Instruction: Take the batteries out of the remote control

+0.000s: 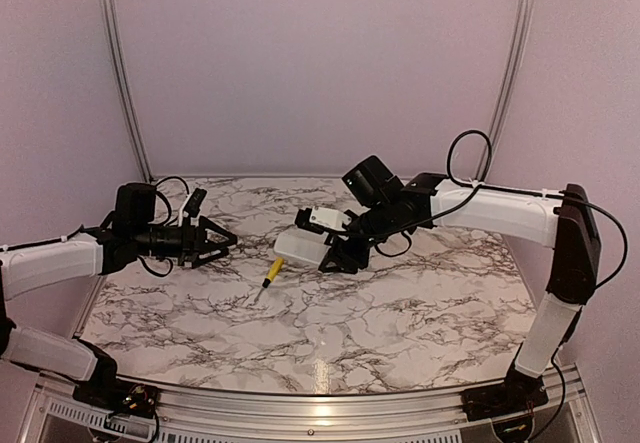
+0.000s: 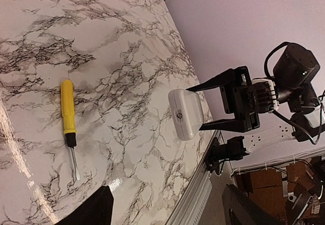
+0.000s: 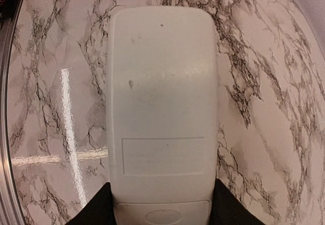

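Observation:
The remote control (image 1: 296, 246) is a white plastic bar held between the fingers of my right gripper (image 1: 335, 253), well above the marble table. In the right wrist view the remote (image 3: 160, 108) fills the middle, with a black finger (image 3: 96, 210) against each side of its near end; a closed rectangular panel (image 3: 162, 155) shows on its face. The batteries are hidden. My left gripper (image 1: 225, 240) is open and empty at the left, pointing at the remote (image 2: 186, 113) from a distance.
A yellow-handled screwdriver (image 1: 271, 272) lies on the marble table (image 1: 400, 303) between the two grippers, just left of the remote; it also shows in the left wrist view (image 2: 67, 118). A metal rail (image 1: 320, 403) runs along the near edge.

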You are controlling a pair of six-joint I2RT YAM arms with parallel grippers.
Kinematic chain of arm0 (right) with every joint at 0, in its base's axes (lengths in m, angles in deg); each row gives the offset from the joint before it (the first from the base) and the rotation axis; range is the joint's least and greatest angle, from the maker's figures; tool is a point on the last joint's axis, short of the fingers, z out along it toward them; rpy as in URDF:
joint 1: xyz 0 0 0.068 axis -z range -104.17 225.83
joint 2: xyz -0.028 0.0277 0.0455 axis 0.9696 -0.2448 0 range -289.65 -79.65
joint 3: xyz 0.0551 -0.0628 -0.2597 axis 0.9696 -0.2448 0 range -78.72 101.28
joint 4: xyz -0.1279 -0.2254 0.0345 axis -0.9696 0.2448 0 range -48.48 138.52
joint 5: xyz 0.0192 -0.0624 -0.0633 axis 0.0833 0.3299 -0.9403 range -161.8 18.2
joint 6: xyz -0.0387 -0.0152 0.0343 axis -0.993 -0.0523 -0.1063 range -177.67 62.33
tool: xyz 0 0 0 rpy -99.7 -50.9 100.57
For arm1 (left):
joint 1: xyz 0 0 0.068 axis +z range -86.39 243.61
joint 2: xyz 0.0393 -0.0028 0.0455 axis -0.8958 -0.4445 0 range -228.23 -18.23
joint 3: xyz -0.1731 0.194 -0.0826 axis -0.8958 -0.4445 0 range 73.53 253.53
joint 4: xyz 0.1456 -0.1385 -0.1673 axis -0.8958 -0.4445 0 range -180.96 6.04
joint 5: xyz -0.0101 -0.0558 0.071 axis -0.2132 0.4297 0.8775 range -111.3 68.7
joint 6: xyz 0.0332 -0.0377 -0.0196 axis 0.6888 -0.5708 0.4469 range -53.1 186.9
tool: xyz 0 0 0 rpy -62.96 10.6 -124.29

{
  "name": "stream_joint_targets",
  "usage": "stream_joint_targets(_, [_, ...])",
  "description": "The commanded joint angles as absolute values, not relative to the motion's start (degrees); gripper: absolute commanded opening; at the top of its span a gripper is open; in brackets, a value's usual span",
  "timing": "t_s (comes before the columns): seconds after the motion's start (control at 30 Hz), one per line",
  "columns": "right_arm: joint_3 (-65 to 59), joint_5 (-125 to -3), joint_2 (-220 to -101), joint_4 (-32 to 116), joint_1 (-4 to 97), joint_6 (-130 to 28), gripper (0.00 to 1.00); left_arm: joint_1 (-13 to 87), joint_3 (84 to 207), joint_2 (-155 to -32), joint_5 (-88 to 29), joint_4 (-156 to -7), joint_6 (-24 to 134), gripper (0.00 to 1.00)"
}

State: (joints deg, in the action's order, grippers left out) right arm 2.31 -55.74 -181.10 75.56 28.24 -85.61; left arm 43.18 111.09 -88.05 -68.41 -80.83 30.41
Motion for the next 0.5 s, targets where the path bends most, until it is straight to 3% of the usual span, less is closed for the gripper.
stream_joint_targets(0.0, [6.98,-54.69,-182.0,75.91,26.78,-83.37,0.4,41.3,112.2,-91.41,-71.04,-73.35,28.18,0.76])
stream_joint_targets(0.47, [11.24,-56.05,-182.71,77.84,24.65,-83.13,0.4,33.65,117.44,-100.9,-72.76,-62.53,21.77,0.69])
